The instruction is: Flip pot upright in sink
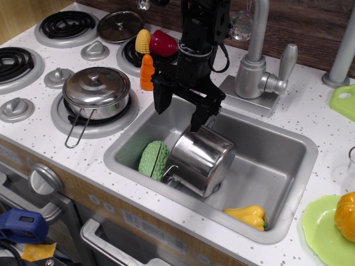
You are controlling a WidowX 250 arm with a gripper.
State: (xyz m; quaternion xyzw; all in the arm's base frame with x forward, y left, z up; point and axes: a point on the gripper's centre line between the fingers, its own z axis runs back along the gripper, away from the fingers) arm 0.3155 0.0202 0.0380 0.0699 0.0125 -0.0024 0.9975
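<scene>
The shiny steel pot (pixel 201 159) lies tilted in the grey sink (pixel 280 158), its closed base turned to the right, its mouth to the left. It leans against a green vegetable (pixel 153 159), and a wire loop handle (pixel 169 172) shows at its lower left. My black gripper (pixel 181 111) hangs open just above the pot's upper back edge. The right fingertip (pixel 198 123) is at or touching that edge, and the left fingertip (pixel 162 102) is over the sink's back left corner. It holds nothing.
A yellow pepper (pixel 247 216) lies at the sink's front. The faucet (pixel 254 61) stands behind the sink. A lidded steel pot (pixel 97 91) sits on the stove at left, with a carrot (pixel 146 72), corn (pixel 143 41) and a loose lid (pixel 120 25) behind. A green plate (pixel 324 230) is at right.
</scene>
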